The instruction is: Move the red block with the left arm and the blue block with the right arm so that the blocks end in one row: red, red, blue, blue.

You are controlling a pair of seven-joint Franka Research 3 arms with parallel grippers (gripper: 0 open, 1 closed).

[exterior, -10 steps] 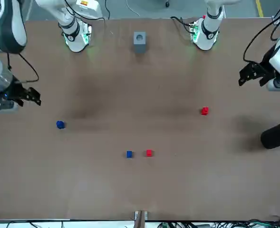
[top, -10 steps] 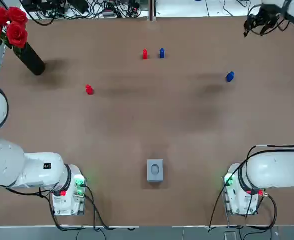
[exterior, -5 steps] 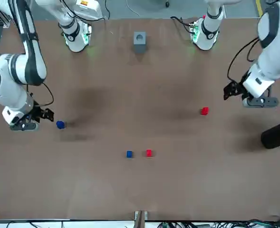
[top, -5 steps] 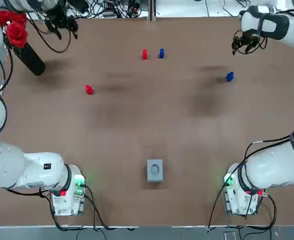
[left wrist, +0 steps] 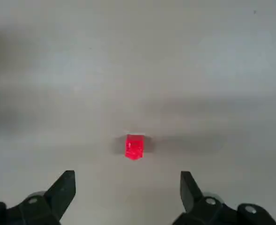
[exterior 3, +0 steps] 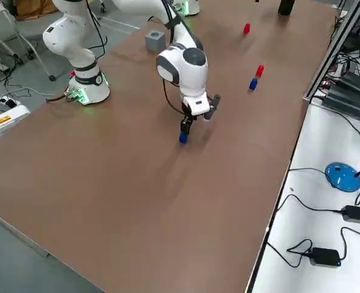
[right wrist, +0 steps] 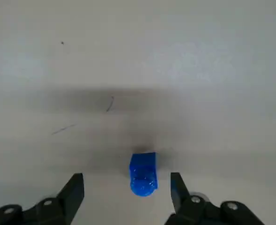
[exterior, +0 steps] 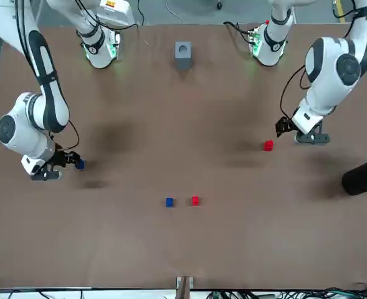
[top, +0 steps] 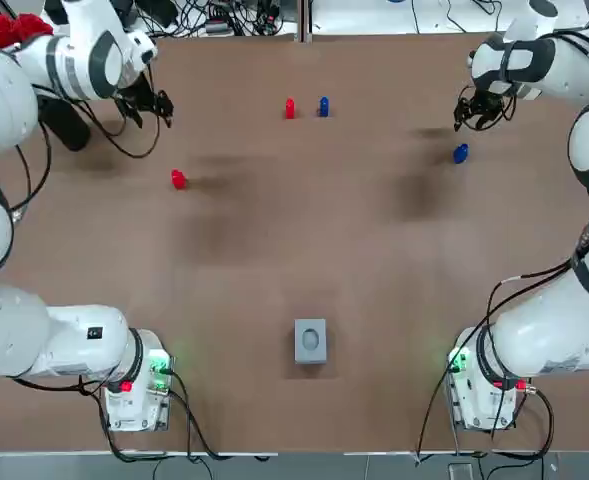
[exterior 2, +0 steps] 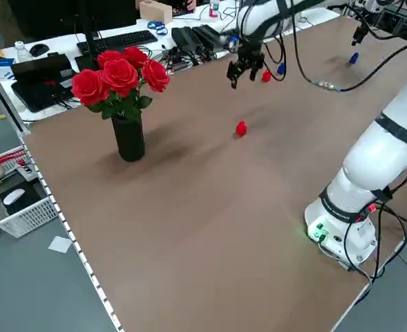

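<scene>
The white left arm [top: 14, 90] is extended forward, its black two-finger left gripper [top: 152, 103] held at 10 o'clock in the top view, fingers spread. The white right arm [top: 564, 70] is likewise extended, its black right gripper [top: 471, 112] at 2 o'clock, fingers spread.

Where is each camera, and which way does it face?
Top: overhead, looking down; arm bases at bottom.
Front: across brown table, facing robot.
Left side: raised, nearest black vase of red roses.
Right side: raised, nearest right gripper.
Left wrist: past left gripper at small red block.
Right wrist: past its fingers at small blue block.
Top and front share both blocks.
</scene>
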